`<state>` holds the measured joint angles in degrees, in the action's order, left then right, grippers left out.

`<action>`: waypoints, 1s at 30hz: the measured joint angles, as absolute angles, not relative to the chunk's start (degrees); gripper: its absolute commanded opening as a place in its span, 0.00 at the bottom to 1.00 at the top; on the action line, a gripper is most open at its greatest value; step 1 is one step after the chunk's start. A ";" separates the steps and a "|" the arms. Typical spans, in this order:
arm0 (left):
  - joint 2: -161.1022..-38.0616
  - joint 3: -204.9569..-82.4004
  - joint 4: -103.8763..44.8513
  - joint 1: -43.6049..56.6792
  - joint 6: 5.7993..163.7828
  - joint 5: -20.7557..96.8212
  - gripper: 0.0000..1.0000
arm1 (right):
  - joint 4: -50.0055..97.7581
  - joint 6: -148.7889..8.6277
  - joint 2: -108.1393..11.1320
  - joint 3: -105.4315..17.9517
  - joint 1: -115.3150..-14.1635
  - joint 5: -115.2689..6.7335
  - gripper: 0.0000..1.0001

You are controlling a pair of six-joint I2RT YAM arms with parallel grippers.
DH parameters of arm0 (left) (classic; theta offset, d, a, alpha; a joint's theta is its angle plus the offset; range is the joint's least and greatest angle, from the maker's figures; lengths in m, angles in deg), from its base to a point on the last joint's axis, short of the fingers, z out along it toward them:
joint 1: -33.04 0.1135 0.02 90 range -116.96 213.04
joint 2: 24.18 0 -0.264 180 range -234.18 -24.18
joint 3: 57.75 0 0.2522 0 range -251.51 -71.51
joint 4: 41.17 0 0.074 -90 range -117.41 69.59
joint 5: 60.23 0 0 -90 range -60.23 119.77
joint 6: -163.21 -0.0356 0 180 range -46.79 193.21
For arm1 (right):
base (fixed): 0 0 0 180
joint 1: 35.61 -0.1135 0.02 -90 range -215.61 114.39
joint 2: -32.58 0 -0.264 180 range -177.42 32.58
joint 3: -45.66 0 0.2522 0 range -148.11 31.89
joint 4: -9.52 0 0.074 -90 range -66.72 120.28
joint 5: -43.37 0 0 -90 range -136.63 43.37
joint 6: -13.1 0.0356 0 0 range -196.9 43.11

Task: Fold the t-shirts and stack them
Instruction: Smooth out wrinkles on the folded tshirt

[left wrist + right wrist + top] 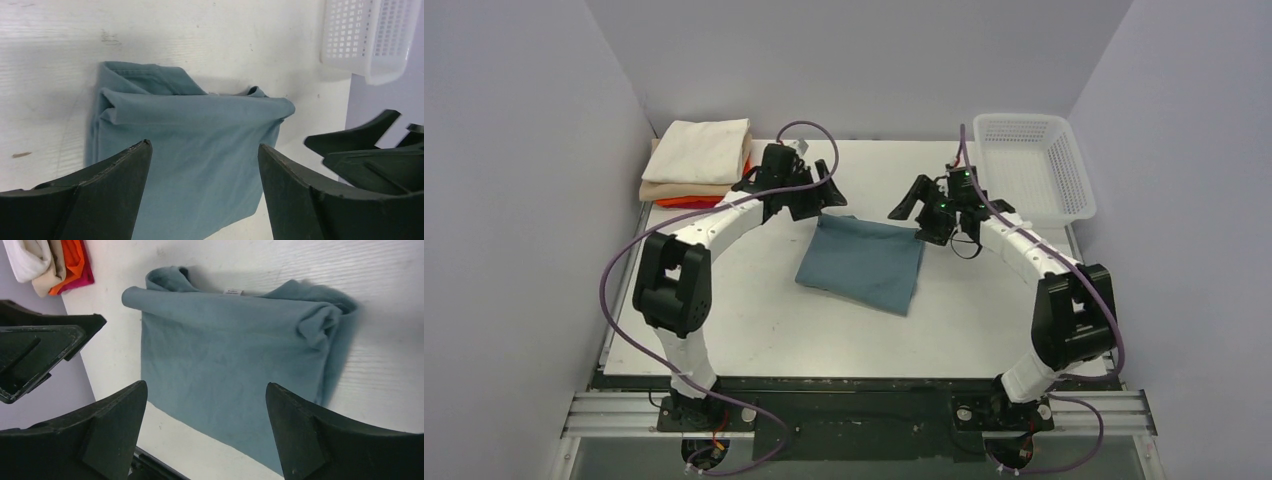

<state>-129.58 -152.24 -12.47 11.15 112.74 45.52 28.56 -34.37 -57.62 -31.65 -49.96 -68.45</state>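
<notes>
A dusty teal-blue t-shirt [862, 263] lies folded into a rough rectangle on the middle of the white table [754, 320]. It also shows in the left wrist view [195, 150] and the right wrist view [230, 350]. My left gripper [816, 200] hovers open and empty at its far left corner. My right gripper [924, 212] hovers open and empty at its far right corner. A stack of folded t-shirts [699, 160], cream on top, then tan, orange and red, sits at the far left; its edge shows in the right wrist view [50, 265].
A white perforated plastic basket [1031, 165] stands at the far right of the table, also seen in the left wrist view [370, 35]. Grey walls close in on three sides. The arm bases sit at the near edge.
</notes>
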 measured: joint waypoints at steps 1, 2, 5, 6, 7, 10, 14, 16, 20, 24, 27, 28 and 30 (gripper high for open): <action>-130.48 -152.83 -12.60 10.99 112.70 46.90 0.89 | 27.27 -33.50 -58.73 -31.65 -50.99 -69.26 0.83; -131.61 -153.55 -12.67 10.97 112.61 48.01 0.89 | 26.13 -32.91 -60.28 -31.70 -51.67 -69.96 0.83; -136.79 -157.22 -12.67 10.95 112.08 51.36 0.90 | 24.52 -31.14 -65.22 -32.49 -51.93 -70.70 0.83; -138.61 -158.34 -12.60 10.95 111.89 52.01 0.90 | 24.28 -30.59 -67.17 -33.12 -51.71 -70.72 0.83; -140.16 -159.21 -12.58 10.95 111.71 52.60 0.90 | 24.06 -30.26 -68.92 -33.93 -51.40 -70.70 0.83; -143.79 -161.24 -12.43 10.95 111.49 53.45 0.91 | 23.55 -29.52 -72.87 -36.31 -50.55 -70.61 0.82; -149.45 -167.01 -11.44 10.95 111.36 53.67 0.91 | 22.88 -28.86 -76.63 -39.17 -49.11 -70.42 0.82; -152.09 -169.94 -11.14 10.95 111.28 53.58 0.92 | 22.55 -28.82 -78.05 -39.96 -48.54 -70.42 0.82; -157.10 -174.31 -10.68 10.95 111.47 53.67 0.92 | 22.11 -28.73 -81.16 -40.73 -47.89 -71.31 0.82; -157.40 -174.77 -10.76 10.95 111.58 53.06 0.92 | 21.81 -28.67 -82.62 -42.19 -47.45 -72.89 0.82; -155.59 -171.36 -12.91 10.88 111.84 51.44 0.92 | 21.74 -28.71 -83.36 -42.93 -46.84 -73.41 0.81; -154.32 -169.24 -13.96 10.82 111.93 50.44 0.92 | 21.76 -28.80 -83.49 -43.15 -46.77 -73.52 0.81; -149.89 -162.49 -15.70 10.60 112.15 47.97 0.93 | 21.78 -29.15 -83.54 -43.22 -46.73 -73.54 0.81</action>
<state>-149.89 -162.49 -15.70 10.60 112.15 47.97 21.78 -29.15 -83.54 -43.22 -46.73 -73.54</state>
